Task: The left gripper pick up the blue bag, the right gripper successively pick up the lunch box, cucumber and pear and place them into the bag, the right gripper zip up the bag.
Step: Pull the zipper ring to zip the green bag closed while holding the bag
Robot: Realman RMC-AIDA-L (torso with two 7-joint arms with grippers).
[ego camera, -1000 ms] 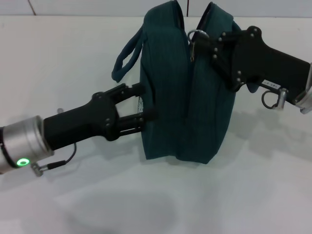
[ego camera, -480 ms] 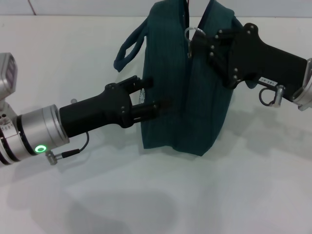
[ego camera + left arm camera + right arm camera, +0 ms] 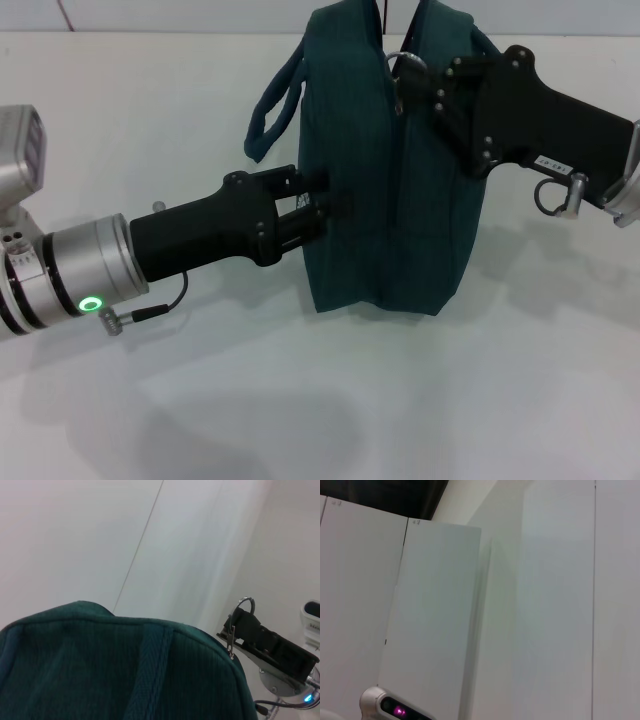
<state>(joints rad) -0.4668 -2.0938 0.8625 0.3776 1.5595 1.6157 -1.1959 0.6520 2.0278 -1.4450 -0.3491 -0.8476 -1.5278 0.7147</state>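
- A plain white table [image 3: 300,420] fills the head view, and pale wall panels stand behind it in both wrist views.
- The blue bag [image 3: 385,200] stands upright at the middle of the table, its top edge cut off by the frame; one loop handle [image 3: 272,105] hangs out on its left side.
- The left gripper [image 3: 325,205] reaches in from the left on a black arm with a silver cylindrical section [image 3: 85,270] and a green light; its two fingers are pressed against the bag's left face, and I cannot tell whether they pinch the fabric or only touch it.
- The right gripper [image 3: 415,85] comes in from the right at the bag's upper part, right at the zip line; its fingertips are shut.
- The ring zip pull [image 3: 400,62] sits just beside the right gripper's tip.
- Lunch box, cucumber and pear do not show in any view.
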